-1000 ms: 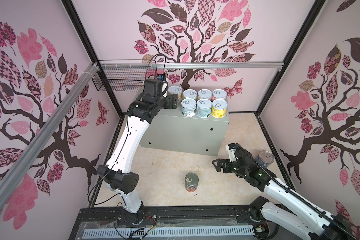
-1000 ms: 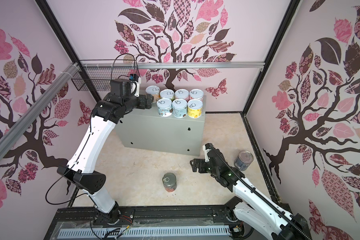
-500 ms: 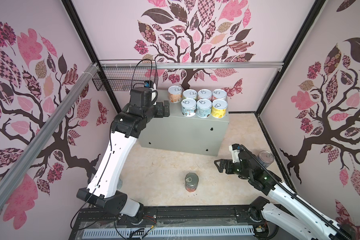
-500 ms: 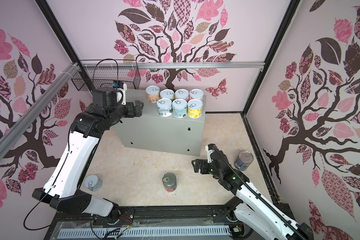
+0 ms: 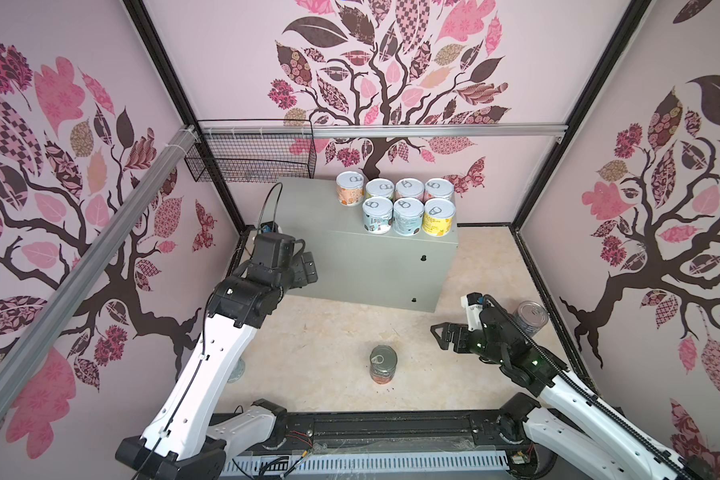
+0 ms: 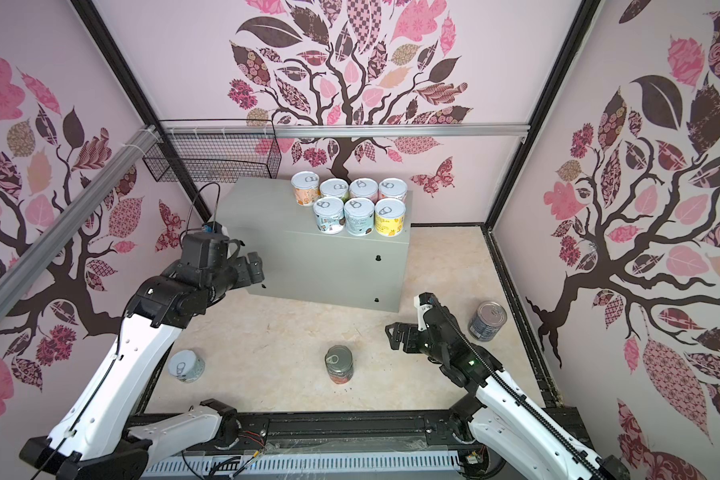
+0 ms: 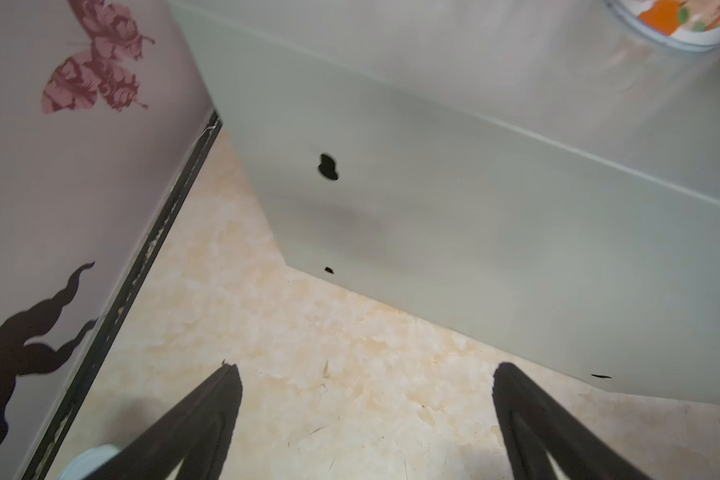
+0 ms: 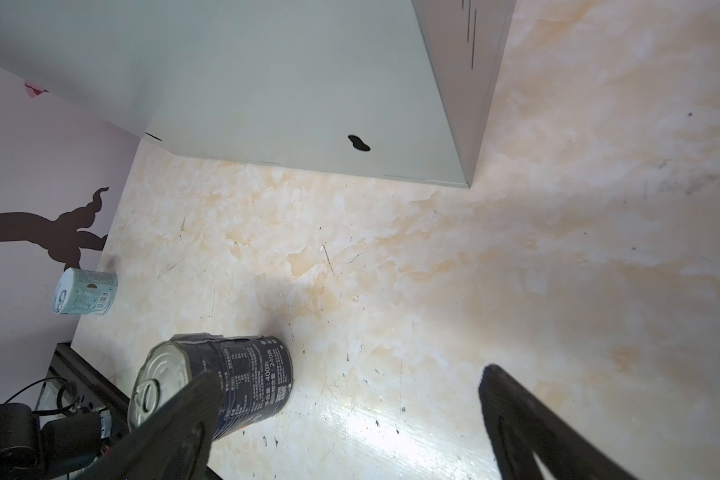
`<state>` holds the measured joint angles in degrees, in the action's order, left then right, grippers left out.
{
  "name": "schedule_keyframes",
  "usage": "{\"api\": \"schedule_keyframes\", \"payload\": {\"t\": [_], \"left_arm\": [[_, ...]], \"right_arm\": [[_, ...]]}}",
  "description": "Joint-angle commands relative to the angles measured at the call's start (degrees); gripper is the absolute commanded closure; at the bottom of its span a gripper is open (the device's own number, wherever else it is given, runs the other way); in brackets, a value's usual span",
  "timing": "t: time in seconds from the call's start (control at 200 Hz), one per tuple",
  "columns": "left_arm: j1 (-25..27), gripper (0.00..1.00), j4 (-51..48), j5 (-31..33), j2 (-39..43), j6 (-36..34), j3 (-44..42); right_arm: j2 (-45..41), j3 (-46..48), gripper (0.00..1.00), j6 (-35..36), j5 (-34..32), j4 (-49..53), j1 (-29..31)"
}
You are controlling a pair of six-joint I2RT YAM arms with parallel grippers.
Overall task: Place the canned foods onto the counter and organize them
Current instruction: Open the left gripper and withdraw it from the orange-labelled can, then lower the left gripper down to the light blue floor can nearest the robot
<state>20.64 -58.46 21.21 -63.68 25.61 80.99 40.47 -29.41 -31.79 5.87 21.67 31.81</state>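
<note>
Upper centre of both top views: seven short cans (image 5: 395, 203) in two rows on grey table (image 5: 350, 257) | floor: reddish can (image 5: 383, 364), dark blue can (image 6: 487, 320), pale can (image 6: 186, 365) | left hand (image 5: 306, 268) apart, empty | right hand (image 5: 443, 334) apart, empty

Both top views look steeply down from high at the front, sharing the whole booth; each wrist camera sits close, facing the surface (image 7: 516, 257) front and the floor (image 8: 558, 270).

Counter's (image 5: 308, 208) left half bare — cans (image 5: 408, 216) rightward
</note>
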Motion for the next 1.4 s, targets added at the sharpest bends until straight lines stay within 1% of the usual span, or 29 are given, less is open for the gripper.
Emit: {"api": "schedule_keyframes", "payload": {"t": [0.0,0.19,0.365,0.465,0.625,0.705,0.87,0.955,1.12,1.28,1.395], "left_arm": [[-0.6,0.02,-2.1,4.7,1.6,6.2,-4.6],[-2.7,0.02,-4.3,8.2,3.1,13.8,-12.7],[-4.0,0.02,-1.2,9.3,6.5,19.9,-21.4],[-4.2,0.02,-0.8,10.3,7.0,23.1,-23.8],[-5.6,0.02,-2.2,11.4,5.3,27.5,-25.3],[-8.6,0.02,-2.4,9.3,4.2,28.9,-26.3],[-17.7,0.02,-1.3,4.0,4.5,29.9,-30.3],[-20.3,0.02,-0.8,4.4,5.8,30.9,-32.0],[-22.5,0.02,-2.1,8.3,6.6,34.5,-32.9],[-27.6,0.02,-4.8,7.0,2.5,35.8,-31.0],[-31.6,0.02,-5.1,4.5,-0.2,35.6,-30.7]], "right_arm": [[0.6,1.0,0.00,-0.9,1.6,0.0,0.3],[1.2,3.4,0.00,-2.0,2.3,-2.4,0.3],[3.3,5.8,0.00,-3.1,4.2,-5.6,0.4],[4.2,6.8,0.00,-3.3,4.4,-6.7,0.4],[5.2,7.6,0.00,-3.3,4.1,-7.9,0.5],[6.1,8.1,0.00,-3.5,4.5,-9.0,0.4],[8.0,9.1,0.00,-3.8,5.4,-11.3,0.4],[8.8,9.4,0.00,-3.8,5.6,-12.2,0.5],[11.1,9.5,0.00,-3.9,6.6,-14.0,0.5],[13.0,9.1,0.00,-3.5,7.0,-14.9,0.6],[14.4,8.9,0.00,-3.4,7.4,-16.0,0.7]]}}
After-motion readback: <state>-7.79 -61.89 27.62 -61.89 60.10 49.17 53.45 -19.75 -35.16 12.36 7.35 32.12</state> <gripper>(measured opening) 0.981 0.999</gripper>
